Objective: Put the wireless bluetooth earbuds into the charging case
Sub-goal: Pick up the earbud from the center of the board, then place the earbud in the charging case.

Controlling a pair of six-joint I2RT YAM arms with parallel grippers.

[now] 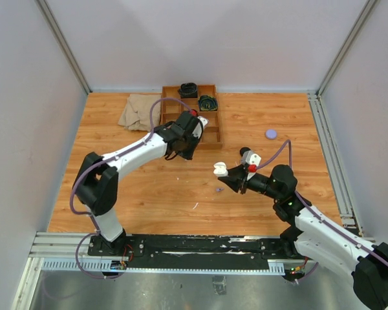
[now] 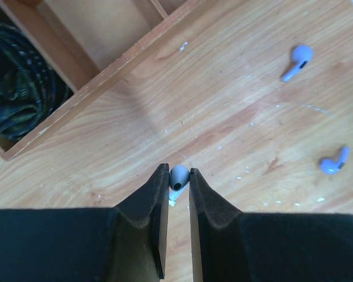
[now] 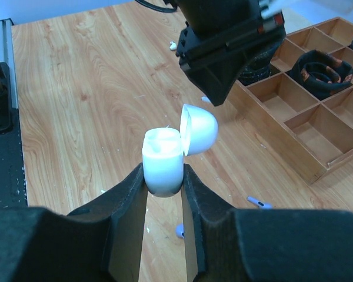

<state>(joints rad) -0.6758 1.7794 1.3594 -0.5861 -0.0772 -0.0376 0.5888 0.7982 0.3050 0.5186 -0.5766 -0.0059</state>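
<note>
Black fingers of the left tool (image 2: pixel 177 173) fill the bottom of its wrist view, closed together on a pale earbud (image 2: pixel 179 178) pinched right at their tips. I cannot tell whether that bud touches the bench (image 2: pixel 235 117) or hangs just off it. To the right of the grip a lilac earbud (image 2: pixel 297 61) lies loose on the wood, and a second lilac earbud (image 2: pixel 334 162) lies nearer, the two well apart. At the upper left I see the corner of a wooden tray (image 2: pixel 100 82), with a dark coiled cable (image 2: pixel 17 88) in one of its compartments.

On the other side, the right tool (image 3: pixel 163 176) is clamped on the lower half of the white charging case (image 3: pixel 163 158), held upright above the bench. Its lid (image 3: pixel 199 129) stands hinged open to one side. The left arm's tool hangs just beyond the case, apart from it.

From above, both tools sit near mid-bench. A crumpled cloth (image 1: pixel 137 111) lies beside the tray at the far end, and a lilac puck (image 1: pixel 271 134) rests well off to the right.
</note>
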